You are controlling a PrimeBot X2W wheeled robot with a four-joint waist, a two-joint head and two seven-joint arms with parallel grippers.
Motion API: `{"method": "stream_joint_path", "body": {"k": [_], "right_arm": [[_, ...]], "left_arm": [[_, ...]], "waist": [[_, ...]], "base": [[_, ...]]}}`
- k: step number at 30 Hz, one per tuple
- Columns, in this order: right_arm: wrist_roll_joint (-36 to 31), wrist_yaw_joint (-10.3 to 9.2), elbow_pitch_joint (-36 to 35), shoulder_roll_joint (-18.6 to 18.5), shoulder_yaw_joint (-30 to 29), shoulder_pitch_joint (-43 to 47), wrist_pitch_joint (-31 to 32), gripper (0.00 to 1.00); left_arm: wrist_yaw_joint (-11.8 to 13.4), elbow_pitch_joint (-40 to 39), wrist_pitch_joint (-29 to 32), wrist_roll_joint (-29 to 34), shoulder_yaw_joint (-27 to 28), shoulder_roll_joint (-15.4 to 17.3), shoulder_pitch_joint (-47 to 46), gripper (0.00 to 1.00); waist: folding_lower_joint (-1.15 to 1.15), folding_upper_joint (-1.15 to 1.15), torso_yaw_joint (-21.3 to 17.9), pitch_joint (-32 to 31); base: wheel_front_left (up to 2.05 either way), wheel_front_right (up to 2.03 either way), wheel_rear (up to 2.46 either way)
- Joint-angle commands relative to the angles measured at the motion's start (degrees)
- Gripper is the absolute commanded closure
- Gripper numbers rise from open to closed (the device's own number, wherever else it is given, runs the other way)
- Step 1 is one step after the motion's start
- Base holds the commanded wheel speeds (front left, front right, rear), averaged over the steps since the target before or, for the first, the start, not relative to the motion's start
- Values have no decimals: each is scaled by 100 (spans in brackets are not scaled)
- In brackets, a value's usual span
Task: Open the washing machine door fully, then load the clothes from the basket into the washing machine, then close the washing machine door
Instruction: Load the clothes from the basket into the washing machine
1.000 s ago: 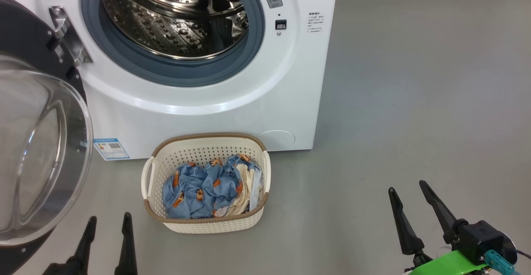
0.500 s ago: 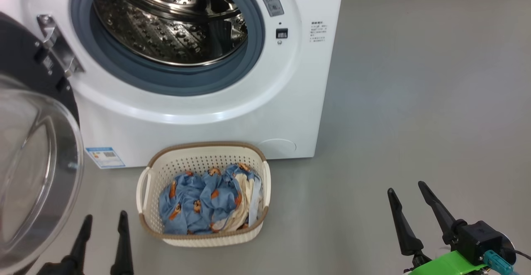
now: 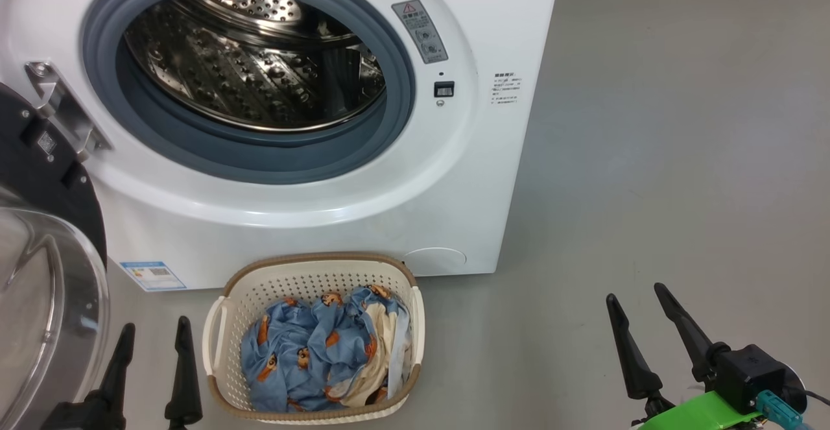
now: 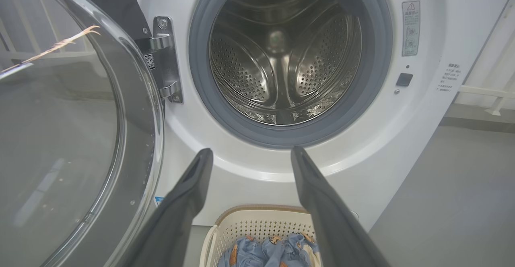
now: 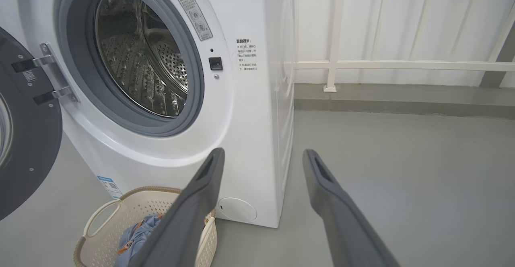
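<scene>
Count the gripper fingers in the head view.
4. Two on the left gripper at lower left, beside the basket; two on the right gripper at lower right, over the grey floor. None looks hidden.

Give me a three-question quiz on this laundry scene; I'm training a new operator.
1. True or false: the washing machine door stands open.
2. Fill in: the steel drum holds ____.
3. Where do the clothes lie? A) in the steel drum B) in the basket C) over the washing machine door
Key: 1 true; 2 nothing; 3 B.
</scene>
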Motion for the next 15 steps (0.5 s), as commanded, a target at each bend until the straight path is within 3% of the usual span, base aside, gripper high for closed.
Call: {"method": "stream_joint_path", "body": {"k": [1, 15], "right_arm": [[-3, 10, -116, -45, 145, -160, -68, 0], [10, 10, -86, -14, 116, -182, -68, 0]], "left_arm": [[24, -128, -32, -21, 181, 55, -199, 0], [-1, -26, -32, -62, 11, 55, -180, 0]], "waist": [[0, 0, 4, 9], [0, 0, 45, 102]], "base": [[11, -11, 0], [0, 0, 0]]}}
